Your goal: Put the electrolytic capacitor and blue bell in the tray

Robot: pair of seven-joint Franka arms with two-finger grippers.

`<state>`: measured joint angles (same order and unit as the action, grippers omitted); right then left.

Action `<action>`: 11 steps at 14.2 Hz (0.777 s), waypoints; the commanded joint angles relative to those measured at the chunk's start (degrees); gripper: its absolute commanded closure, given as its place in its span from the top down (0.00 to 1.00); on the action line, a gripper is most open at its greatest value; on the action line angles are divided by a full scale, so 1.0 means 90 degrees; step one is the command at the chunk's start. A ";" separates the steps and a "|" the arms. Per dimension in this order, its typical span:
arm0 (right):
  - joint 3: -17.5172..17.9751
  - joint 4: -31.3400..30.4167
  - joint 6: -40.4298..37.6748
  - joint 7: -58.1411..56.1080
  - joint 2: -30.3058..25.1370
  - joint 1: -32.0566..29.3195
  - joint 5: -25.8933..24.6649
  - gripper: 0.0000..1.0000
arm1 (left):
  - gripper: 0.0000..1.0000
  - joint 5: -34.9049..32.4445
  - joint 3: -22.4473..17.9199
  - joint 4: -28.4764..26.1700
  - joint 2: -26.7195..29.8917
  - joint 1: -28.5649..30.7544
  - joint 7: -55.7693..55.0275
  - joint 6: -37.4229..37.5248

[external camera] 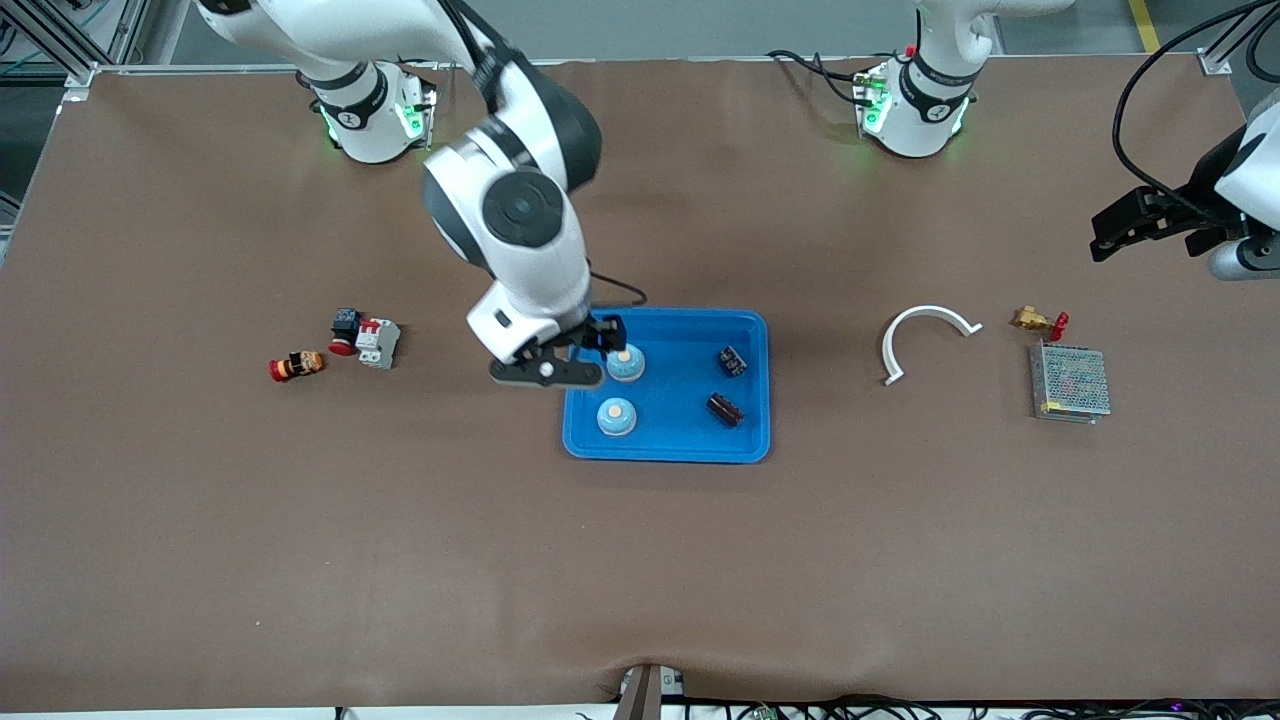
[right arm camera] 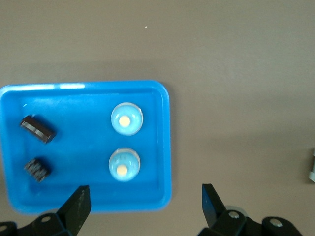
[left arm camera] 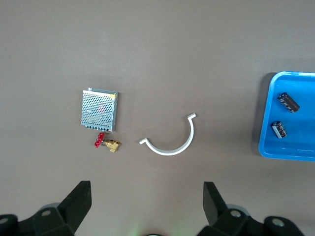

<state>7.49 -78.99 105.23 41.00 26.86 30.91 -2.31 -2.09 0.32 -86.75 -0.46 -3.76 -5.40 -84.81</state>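
The blue tray (external camera: 668, 452) lies mid-table. In it are two blue bells (external camera: 625, 364) (external camera: 616, 417) and two dark electrolytic capacitors (external camera: 732, 361) (external camera: 725, 409). My right gripper (external camera: 578, 352) is open and empty over the tray's rim toward the right arm's end, beside the bell farther from the front camera. The right wrist view shows the tray (right arm camera: 165, 147), both bells (right arm camera: 127, 119) (right arm camera: 124, 164), both capacitors (right arm camera: 37, 129) (right arm camera: 37, 169) and the open gripper (right arm camera: 145, 206). My left gripper (external camera: 1105, 232) is open and empty, held high over the left arm's end of the table; it also shows in the left wrist view (left arm camera: 146, 201).
A white curved piece (external camera: 925, 335), a brass valve with a red handle (external camera: 1035, 320) and a metal mesh box (external camera: 1070, 382) lie toward the left arm's end. A white breaker (external camera: 378, 342) and red-and-black buttons (external camera: 298, 365) (external camera: 346, 330) lie toward the right arm's end.
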 commanded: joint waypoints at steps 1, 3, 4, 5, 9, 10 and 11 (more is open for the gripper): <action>0.0047 -0.1134 -0.0362 -0.0638 -0.1419 -0.0436 0.0315 1.00 | 1.00 0.0135 -0.0016 0.0019 0.0012 0.0027 0.0112 -0.0020; 0.0047 -0.1194 -0.1006 -0.1027 -0.1879 -0.0767 0.0325 1.00 | 1.00 0.0135 -0.0016 0.0019 0.0021 0.0037 0.0121 -0.0020; 0.0047 -0.1194 -0.1299 -0.1310 -0.2084 -0.1001 0.0334 1.00 | 1.00 0.0135 -0.0026 0.0019 0.0021 0.0046 0.0122 -0.0020; 0.0047 -0.1204 -0.1573 -0.1555 -0.2280 -0.1197 0.0334 1.00 | 1.00 0.0125 -0.0026 0.0029 0.0021 0.0047 0.0131 -0.0020; 0.0017 -0.1243 -0.2277 -0.2628 -0.2857 -0.2084 0.0334 1.00 | 1.00 0.0135 -0.0026 0.0059 0.0021 0.0037 0.0122 -0.0020; 0.0017 -0.1243 -0.2433 -0.2941 -0.2964 -0.2348 0.0334 1.00 | 1.00 0.0135 -0.0026 0.0059 0.0021 0.0037 0.0122 -0.0020; 0.0008 -0.1243 -0.2561 -0.3166 -0.3033 -0.2593 0.0334 1.00 | 1.00 0.0135 -0.0026 0.0059 0.0021 0.0037 0.0122 -0.0020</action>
<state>6.85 -87.86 83.39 16.74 2.52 12.06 -0.30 -2.09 0.23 -86.71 -0.45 -3.64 -5.40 -84.90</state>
